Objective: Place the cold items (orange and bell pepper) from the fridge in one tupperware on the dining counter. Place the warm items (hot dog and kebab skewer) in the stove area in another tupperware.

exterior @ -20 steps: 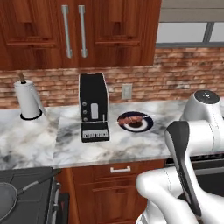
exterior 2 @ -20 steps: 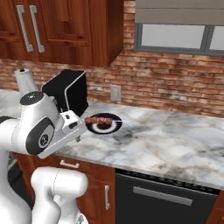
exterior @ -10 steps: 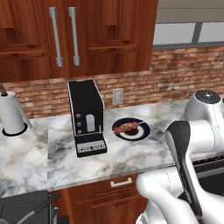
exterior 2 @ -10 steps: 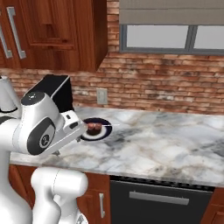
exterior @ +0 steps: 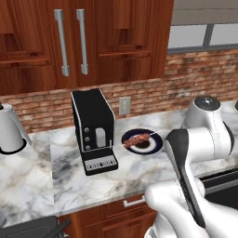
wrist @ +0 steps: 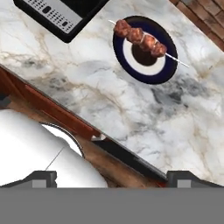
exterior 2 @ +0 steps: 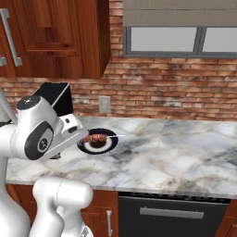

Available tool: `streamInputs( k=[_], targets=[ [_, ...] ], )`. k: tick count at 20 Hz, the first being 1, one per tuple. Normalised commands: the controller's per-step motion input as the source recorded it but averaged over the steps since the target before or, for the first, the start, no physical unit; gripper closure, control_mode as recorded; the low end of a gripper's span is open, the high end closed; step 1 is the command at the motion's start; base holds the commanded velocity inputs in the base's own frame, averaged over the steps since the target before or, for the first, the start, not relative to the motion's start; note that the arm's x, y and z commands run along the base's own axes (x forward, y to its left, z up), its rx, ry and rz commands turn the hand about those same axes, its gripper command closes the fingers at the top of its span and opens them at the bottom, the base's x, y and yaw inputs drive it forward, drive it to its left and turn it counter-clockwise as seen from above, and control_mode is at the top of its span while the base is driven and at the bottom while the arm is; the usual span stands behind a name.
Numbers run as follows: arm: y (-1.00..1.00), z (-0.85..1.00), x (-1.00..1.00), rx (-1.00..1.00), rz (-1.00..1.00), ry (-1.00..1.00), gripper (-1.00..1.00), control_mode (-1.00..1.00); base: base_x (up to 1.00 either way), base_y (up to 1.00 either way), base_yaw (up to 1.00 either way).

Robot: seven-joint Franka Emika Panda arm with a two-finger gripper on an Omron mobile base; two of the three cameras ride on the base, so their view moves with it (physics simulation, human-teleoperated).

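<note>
A white-and-grey veined marble counter (exterior: 56,181) crosses the middle of the left base view. At centre sits a dark navy plate (exterior: 153,145) with a paler inner ring, holding a kebab skewer (exterior: 138,139) of reddish-brown chunks. Left of it is a black coffee machine (exterior: 93,130). Behind run a red-brown brick wall (exterior: 195,79) and dark reddish wood cabinets (exterior: 116,37) with silver handles (exterior: 63,42).

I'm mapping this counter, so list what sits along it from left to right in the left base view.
Paper towel roll → coffee machine → wall outlet → kebab skewer on its dark plate → the robot's own white arm.
</note>
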Motion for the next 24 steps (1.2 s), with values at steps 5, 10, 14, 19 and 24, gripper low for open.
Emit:
streamInputs(
  k=[5, 10, 14, 19, 24],
  targets=[
    [0.00, 0.00, 0.37, 0.00, 0.15, -0.04, -1.00, -1.00, 0.00, 0.00, 0.00],
    [0.00, -0.01, 0.40, 0.00, 0.26, -0.02, -1.00, -1.00, 0.00, 0.00, 0.00],
    [0.00, -0.16, 0.54, 0.00, 0.30, 0.00, -1.00, -1.00, 0.00, 0.00, 0.00],
    [0.00, -0.36, 0.60, 0.00, 0.27, 0.00, -1.00, -1.00, 0.00, 0.00, 0.00],
    [0.00, -0.54, 0.68, 0.00, 0.25, 0.00, -1.00, -1.00, 0.00, 0.00, 0.00]
  ],
)
